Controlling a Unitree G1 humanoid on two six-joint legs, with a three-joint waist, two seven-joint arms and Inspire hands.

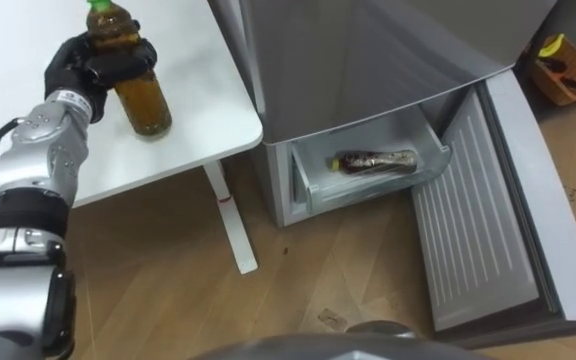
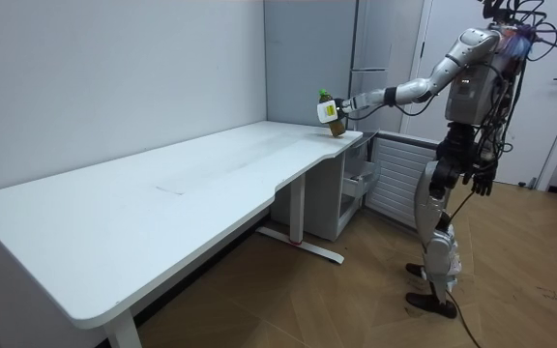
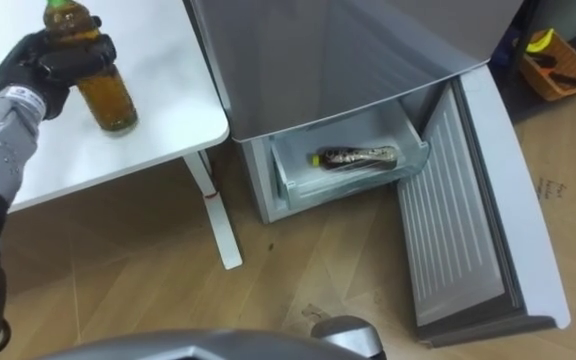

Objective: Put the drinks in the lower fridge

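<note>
- The left hand (image 1: 93, 62) has its fingers curled round the middle of the amber bottle (image 1: 145, 100), below the green cap, near the white table (image 1: 198, 110) corner by the fridge.
- Right hand (image 2: 482, 182) hangs at the robot's side; it is open.
- Risk: a loose grip could let the bottle swing or slip on the way down.
- Risk: the open lower drawer (image 1: 313, 185) already holds a dark bottle (image 1: 375, 161) lying flat, so a careless drop could knock it.

Bottle (image 1: 148, 108) upright on worktop (image 1: 203, 115), near end by fridge (image 1: 368, 60). L hand (image 1: 86, 62) fingers round bottle's middle. Fridge just R of worktop. Lower drawer (image 1: 306, 187) out, 2nd bottle (image 1: 375, 161) on its side in it. Door (image 1: 478, 235) open, R of drawer. Crate (image 1: 568, 78) on floor, far R, beyond door.
</note>
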